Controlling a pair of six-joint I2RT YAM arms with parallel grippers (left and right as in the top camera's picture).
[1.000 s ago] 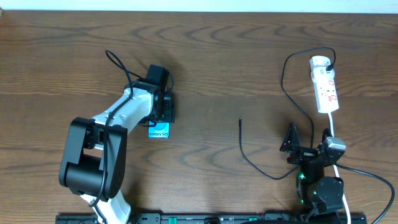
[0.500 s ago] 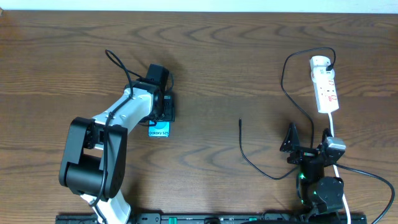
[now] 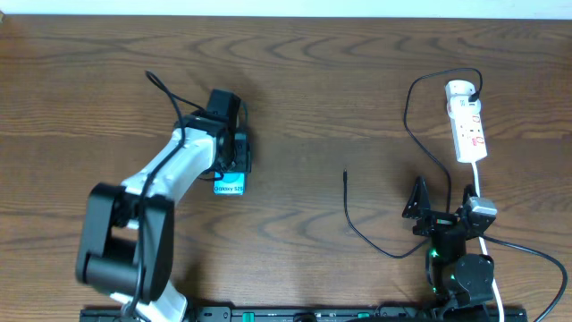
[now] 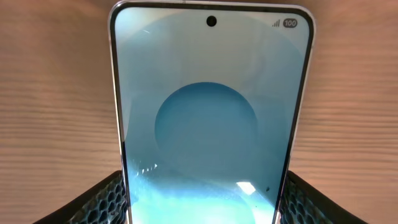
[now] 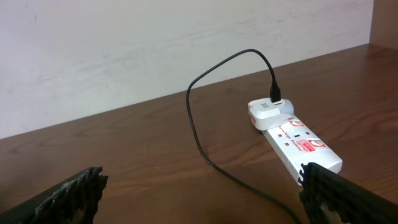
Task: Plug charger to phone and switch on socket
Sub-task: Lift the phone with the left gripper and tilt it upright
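Observation:
The phone is held just above the table with its cyan screen up, and it fills the left wrist view. My left gripper is shut on the phone's middle, a finger pressed against each long edge. The white socket strip lies at the far right. The charger's white plug head is in its far end. The thin black cable loops left, and its connector tip lies free mid-table. My right gripper stands open and holds nothing.
The socket's white cord runs toward the near edge, past my right arm's base. A slack loop of the cable lies on the wood just left of that base. A pale wall rises behind the table.
My left arm's elbow and shoulder have swung to the left, and the gripper with the phone has shifted slightly. The right arm, cable and socket have not moved.

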